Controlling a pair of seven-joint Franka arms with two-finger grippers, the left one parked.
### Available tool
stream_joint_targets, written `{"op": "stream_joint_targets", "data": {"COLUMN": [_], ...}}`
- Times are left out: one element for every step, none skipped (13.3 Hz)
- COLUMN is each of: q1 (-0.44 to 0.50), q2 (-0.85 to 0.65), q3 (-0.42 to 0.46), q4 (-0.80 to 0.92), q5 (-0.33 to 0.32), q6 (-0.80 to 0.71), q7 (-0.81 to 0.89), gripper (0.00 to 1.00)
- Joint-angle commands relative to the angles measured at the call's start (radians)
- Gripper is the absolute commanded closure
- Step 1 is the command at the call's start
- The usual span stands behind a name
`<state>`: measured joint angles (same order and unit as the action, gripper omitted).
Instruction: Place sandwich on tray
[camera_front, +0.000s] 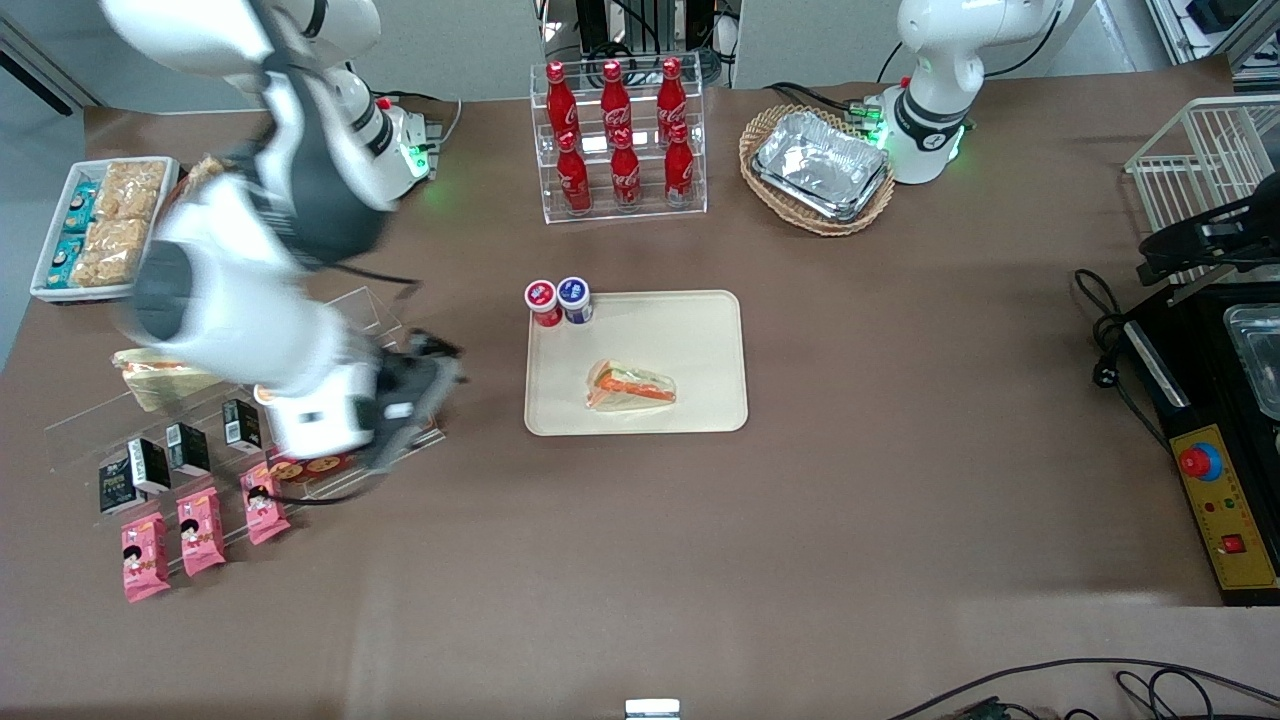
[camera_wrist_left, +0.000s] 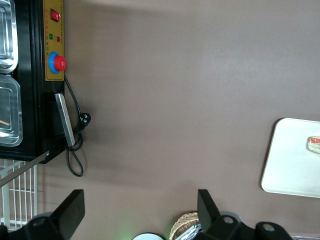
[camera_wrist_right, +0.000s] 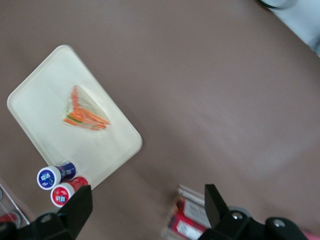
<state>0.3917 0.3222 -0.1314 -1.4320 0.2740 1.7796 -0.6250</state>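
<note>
The sandwich (camera_front: 632, 386), a clear-wrapped wedge with orange-red and green filling, lies on the cream tray (camera_front: 700, 330) at the table's middle. Both also show in the right wrist view, the sandwich (camera_wrist_right: 84, 113) on the tray (camera_wrist_right: 45, 90), and in the left wrist view as an edge of the sandwich (camera_wrist_left: 314, 144) on the tray (camera_wrist_left: 290, 160). My gripper (camera_front: 440, 370) is open and empty, well off the tray toward the working arm's end, above the clear snack rack. Its fingers (camera_wrist_right: 80, 205) stand wide apart over the rack's edge.
Two small jars, red (camera_front: 543, 301) and blue (camera_front: 574, 298), stand at the tray's corner. A clear snack rack (camera_front: 200, 430) with boxes and pink packets and a second wedge sandwich (camera_front: 160, 378) lie under my arm. Cola bottles (camera_front: 618, 135), a basket of foil trays (camera_front: 820, 168).
</note>
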Motion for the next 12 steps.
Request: {"op": "stream_joint_targets", "data": {"q1": [-0.144,-0.196,-0.253,-0.293,-0.33,-0.365,-0.391,-0.41,-0.415,-0.415,-0.415,-0.416], "q2": [-0.09,-0.11,-0.127,-0.149,-0.172,-0.186,-0.192,-0.195,-0.201,-0.204,-0.209,-0.209], "q3": [0.013,0.013,0.013,0.013,0.012,0.012,0.012,0.012,0.012,0.009,0.006,0.003], "q4": [-0.018,-0.018,-0.018,-0.018,-0.018,-0.018,-0.018,-0.016,-0.016,-0.008,-0.005,-0.004], "q5": [-0.041,-0.042,-0.042,-0.045,-0.048,-0.068,-0.084,-0.111,-0.145,-0.177,-0.197,-0.2], "q6": [-0.058,-0.086,-0.11,-0.12,-0.12,-0.123,-0.137,-0.15,-0.16,-0.163,-0.163,-0.163], "q7": [0.09,0.094,0.109,0.131,0.155,0.189,0.235,0.284,0.341,0.399,0.442,0.468], "gripper": [0.0,0.0,0.0,0.0,0.0,0.0,0.0,0.0,0.0,0.0,0.0,0.0]}}
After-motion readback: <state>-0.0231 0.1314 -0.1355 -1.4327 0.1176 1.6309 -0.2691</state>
